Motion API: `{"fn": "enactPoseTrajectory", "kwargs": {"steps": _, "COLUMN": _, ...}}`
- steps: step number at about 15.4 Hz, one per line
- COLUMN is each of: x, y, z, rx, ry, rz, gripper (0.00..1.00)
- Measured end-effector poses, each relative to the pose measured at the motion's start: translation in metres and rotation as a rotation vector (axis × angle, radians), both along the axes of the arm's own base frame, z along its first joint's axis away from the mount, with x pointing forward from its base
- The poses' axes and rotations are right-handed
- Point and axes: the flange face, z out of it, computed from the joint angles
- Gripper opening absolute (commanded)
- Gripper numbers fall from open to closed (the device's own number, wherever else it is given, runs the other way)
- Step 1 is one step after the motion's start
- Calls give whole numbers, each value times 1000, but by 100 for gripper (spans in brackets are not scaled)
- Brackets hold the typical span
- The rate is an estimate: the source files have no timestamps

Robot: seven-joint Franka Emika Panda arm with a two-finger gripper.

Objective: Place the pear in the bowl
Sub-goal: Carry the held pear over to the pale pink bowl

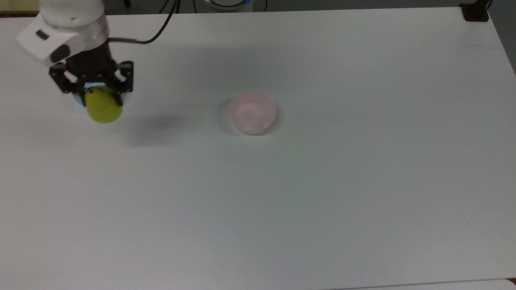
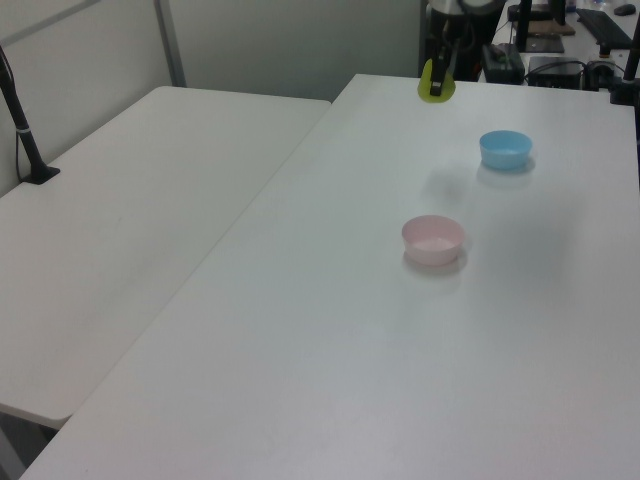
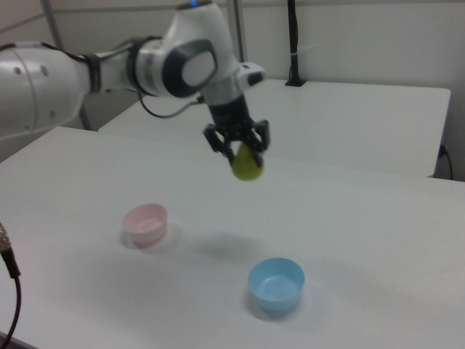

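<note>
My gripper is shut on the yellow-green pear, which hangs high above the white table. In the top view the pear sits at the upper left, well to the left of the pale pink bowl. The pink bowl stands empty on the table. In the right view the pear hangs up and to the right of it, with its shadow on the table between the two bowls.
A light blue bowl stands on the table; in the top view it lies under the gripper, with a sliver showing. A black clamp sits at the top view's upper right corner. A second white table adjoins.
</note>
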Motion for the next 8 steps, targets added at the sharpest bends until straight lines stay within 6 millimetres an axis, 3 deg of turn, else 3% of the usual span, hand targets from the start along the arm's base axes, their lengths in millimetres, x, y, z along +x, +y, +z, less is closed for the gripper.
{"fn": "enactPoseTrajectory", "kwargs": {"steps": 6, "x": -32, "y": 100, "z": 74, "rx": 55, "ry": 17, "rz": -46, "gripper": 0}}
{"fn": "enactPoseTrajectory", "kwargs": {"steps": 8, "x": -34, "y": 135, "z": 77, "rx": 68, "ry": 10, "rz": -69, "gripper": 0}}
